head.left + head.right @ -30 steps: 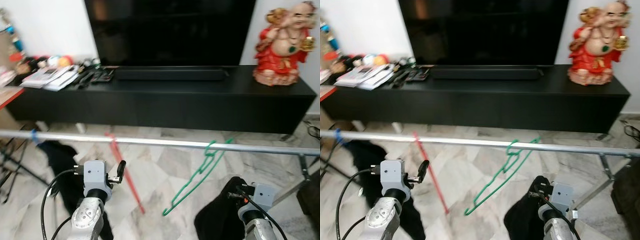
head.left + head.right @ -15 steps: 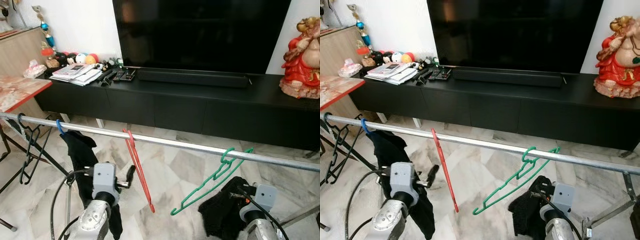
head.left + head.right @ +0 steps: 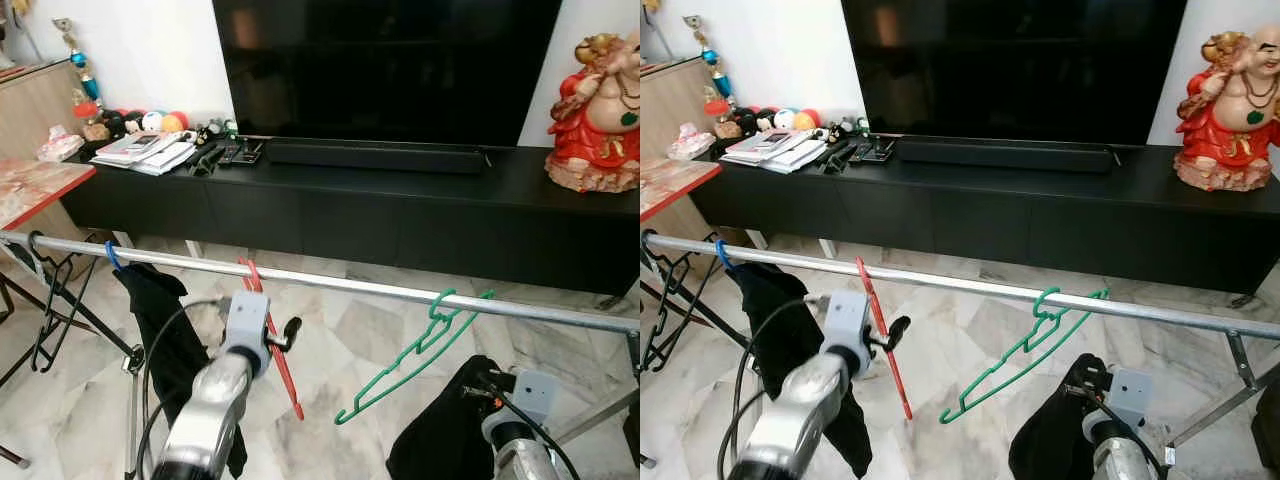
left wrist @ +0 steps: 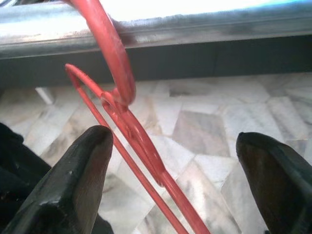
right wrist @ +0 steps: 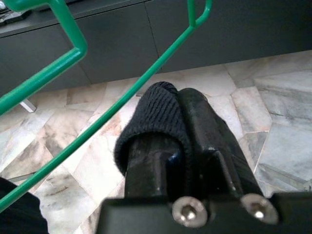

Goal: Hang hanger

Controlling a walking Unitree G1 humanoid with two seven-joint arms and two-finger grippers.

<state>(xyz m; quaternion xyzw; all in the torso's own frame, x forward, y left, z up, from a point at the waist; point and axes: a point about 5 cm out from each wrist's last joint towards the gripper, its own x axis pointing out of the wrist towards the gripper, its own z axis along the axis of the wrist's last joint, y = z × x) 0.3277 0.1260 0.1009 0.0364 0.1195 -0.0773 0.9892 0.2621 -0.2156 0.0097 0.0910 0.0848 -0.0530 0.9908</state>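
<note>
even, soft indoor light, fairly bright, in both eye views; no hard shadows on the marble floor (image 3: 380,330). the tv (image 3: 385,70) is a dark slab with faint dull reflections near its upper left. the rail (image 3: 330,284) carries a thin bright sheen along its top. eye views are sharp, with slight softness on the near arm (image 3: 215,400). in the left wrist view the rail (image 4: 161,27) is blown out to near white and the fingers (image 4: 73,185) are blurred. the right wrist view is dimmer and softly focused.

Silver arms with grey wrist blocks and looping black cables — the right claw (image 5: 183,141) shows two silver screws.
</note>
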